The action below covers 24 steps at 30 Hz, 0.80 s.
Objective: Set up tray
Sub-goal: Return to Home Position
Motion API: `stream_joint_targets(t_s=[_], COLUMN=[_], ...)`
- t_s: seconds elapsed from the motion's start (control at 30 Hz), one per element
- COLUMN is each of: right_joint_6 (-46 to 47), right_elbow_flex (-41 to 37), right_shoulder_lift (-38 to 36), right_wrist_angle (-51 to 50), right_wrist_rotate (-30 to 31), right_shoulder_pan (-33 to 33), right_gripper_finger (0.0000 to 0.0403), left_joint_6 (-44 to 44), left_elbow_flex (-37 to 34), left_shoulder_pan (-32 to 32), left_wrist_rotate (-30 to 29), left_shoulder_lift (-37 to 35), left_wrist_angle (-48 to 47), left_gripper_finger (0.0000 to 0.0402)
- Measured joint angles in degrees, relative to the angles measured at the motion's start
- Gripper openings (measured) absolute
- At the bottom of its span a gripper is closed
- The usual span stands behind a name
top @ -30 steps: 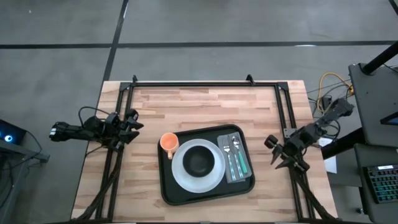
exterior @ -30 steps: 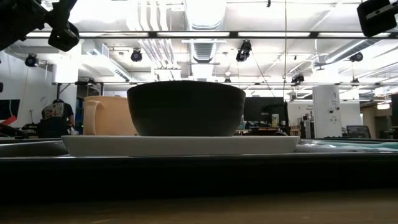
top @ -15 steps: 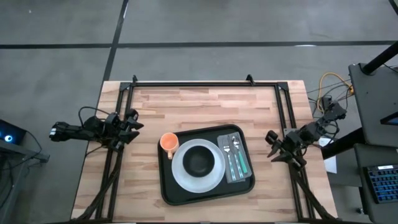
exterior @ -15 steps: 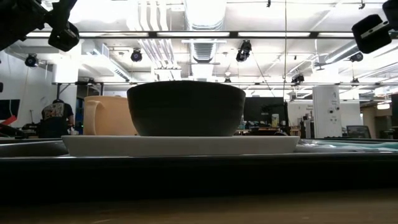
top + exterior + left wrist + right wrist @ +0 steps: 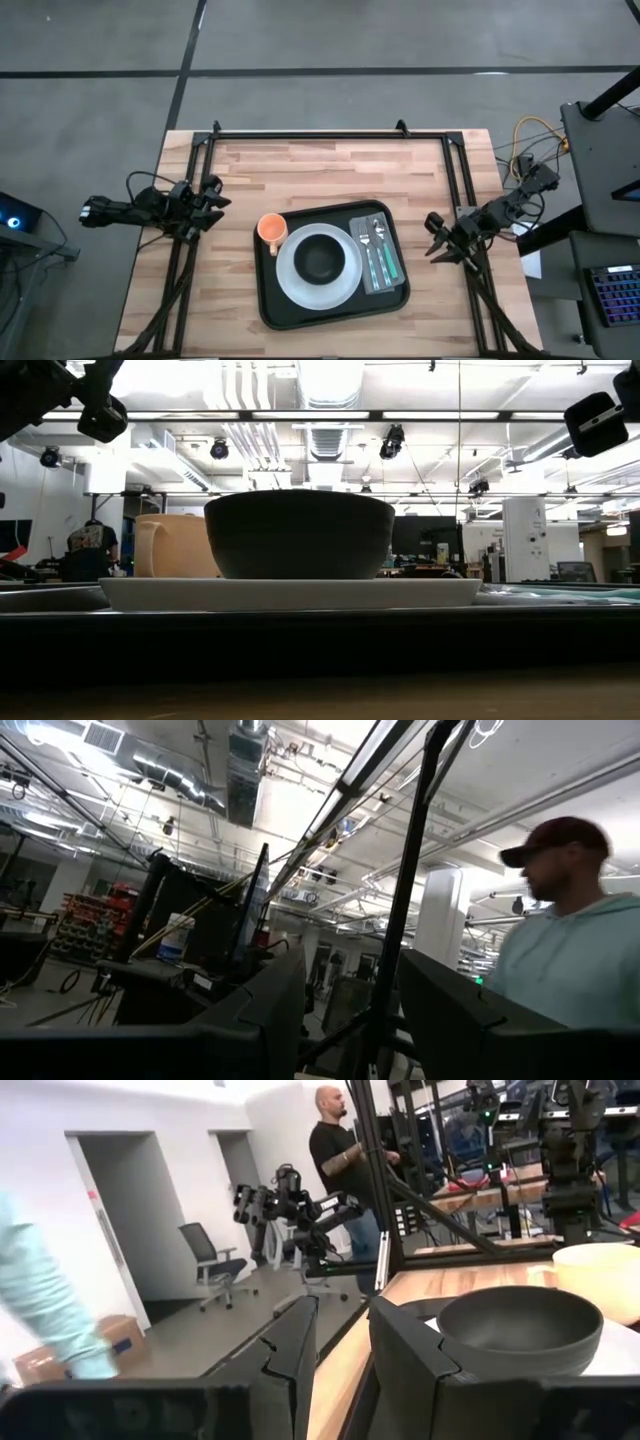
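At the table's (image 5: 300, 170) right edge we are holding our right gripper (image 5: 436, 238) over the wood, its fingers spread and pinching nothing. Near it, toward the table's middle, the tray (image 5: 268, 305) is lying flat, carrying a white plate (image 5: 296, 287), a dark bowl (image 5: 320, 258) and an orange cup (image 5: 271, 229). Beyond the tray, well apart, our left gripper (image 5: 214, 197) is waiting, its fingers parted too.

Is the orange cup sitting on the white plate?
No, the orange cup stands on the black tray beside the white plate, not on it.
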Motion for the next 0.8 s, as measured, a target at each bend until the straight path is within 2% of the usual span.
stream_joint_targets(t_s=[0.8], right_joint_6=[0.0], right_elbow_flex=[0.0], right_shoulder_lift=[0.5], right_wrist_angle=[0.0], right_wrist_rotate=[-0.2], right_shoulder_pan=[0.0], right_gripper_finger=[0.0086], left_joint_6=[0.0], left_elbow_flex=[0.0], left_shoulder_pan=[0.0], left_wrist_rotate=[0.0], left_shoulder_lift=[0.0], left_wrist_angle=[0.0], left_gripper_finger=[0.0141])
